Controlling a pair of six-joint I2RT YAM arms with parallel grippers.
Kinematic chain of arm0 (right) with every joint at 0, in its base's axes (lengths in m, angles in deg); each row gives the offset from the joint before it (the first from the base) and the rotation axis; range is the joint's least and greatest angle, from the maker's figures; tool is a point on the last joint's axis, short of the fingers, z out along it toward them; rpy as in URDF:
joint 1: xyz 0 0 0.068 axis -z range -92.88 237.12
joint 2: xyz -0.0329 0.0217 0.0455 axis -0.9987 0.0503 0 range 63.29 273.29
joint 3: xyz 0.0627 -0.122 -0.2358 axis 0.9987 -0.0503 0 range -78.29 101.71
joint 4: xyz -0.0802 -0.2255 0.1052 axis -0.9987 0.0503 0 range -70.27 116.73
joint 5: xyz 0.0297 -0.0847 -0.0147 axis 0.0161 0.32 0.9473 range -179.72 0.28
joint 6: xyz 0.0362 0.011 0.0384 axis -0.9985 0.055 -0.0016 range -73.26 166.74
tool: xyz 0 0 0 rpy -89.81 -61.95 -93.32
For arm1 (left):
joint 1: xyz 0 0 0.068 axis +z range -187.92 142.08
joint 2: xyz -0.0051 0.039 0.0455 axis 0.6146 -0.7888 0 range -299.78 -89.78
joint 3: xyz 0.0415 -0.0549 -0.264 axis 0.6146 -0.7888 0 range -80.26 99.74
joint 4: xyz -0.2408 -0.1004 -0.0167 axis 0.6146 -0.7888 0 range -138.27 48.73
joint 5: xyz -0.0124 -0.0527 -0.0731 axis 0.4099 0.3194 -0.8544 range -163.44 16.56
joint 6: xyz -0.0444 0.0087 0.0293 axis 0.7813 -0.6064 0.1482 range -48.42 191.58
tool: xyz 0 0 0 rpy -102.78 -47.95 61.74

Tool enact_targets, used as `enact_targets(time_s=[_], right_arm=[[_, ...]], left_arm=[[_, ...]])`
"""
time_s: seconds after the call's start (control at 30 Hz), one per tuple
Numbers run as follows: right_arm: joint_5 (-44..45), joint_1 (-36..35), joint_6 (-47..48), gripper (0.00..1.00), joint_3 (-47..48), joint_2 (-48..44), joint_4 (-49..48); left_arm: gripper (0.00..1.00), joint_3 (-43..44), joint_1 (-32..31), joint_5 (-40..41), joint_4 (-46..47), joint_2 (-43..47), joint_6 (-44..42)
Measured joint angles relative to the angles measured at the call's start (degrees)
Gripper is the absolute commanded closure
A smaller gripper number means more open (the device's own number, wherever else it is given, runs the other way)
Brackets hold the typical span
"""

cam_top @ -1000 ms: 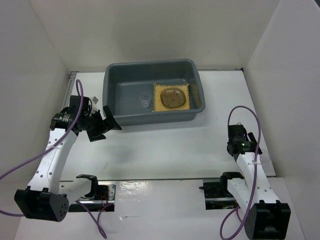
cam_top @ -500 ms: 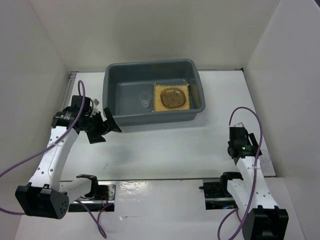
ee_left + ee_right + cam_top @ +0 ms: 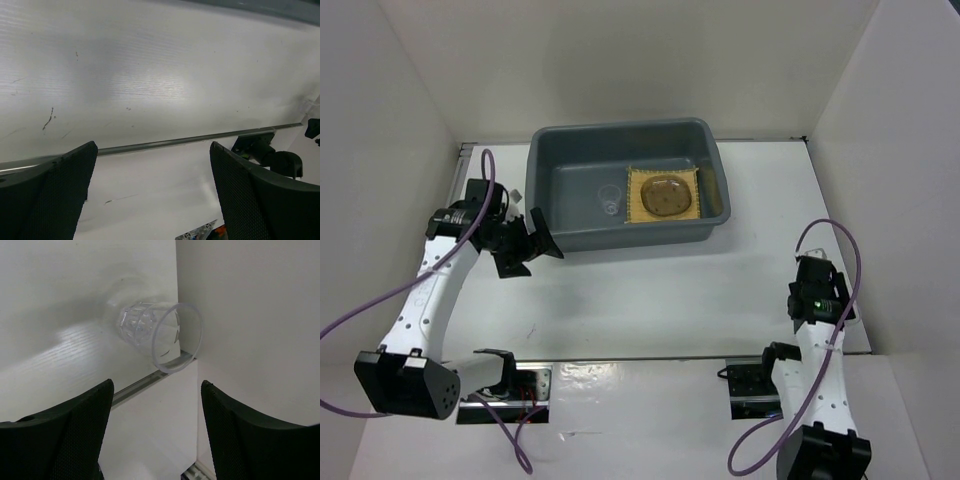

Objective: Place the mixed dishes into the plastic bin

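Note:
The grey plastic bin stands at the back centre of the table. Inside it lie the tan bamboo mat with a see-through plate on it, and a small clear cup to their left. A second clear cup stands upright against the right wall by the table's front edge. My right gripper is open and empty just short of it; in the top view it is at the right edge. My left gripper is open and empty just left of the bin's front left corner, over bare table.
White walls close in the table on the left, back and right. A metal strip runs along the table's front edge. The arm bases and clamps sit below that edge.
My right arm has swung right and toward the near edge, closer to the wall and the standing cup. My left arm has drawn back a little, staying beside the bin.

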Motion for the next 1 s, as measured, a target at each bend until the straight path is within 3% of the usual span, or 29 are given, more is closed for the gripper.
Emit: enact_targets(time_s=[0.3, 0.7, 1.0], right_arm=[[-5.9, 6.1, 3.5, 0.25, -1.0, 1.7, 0.1], [-9.8, 9.9, 10.5, 0.24, 0.2, 11.6, -0.8], [-14.3, 9.9, 13.3, 0.41, 1.4, 17.8, -1.6]], left_arm=[[0.01, 0.4, 0.0, -0.4, -0.5, -3.2, -2.8], [0.01, -3.9, -0.1, -3.3, 2.1, -1.0, -2.6], [0.01, -6.4, -0.1, -4.0, 4.0, 0.7, -1.8]])
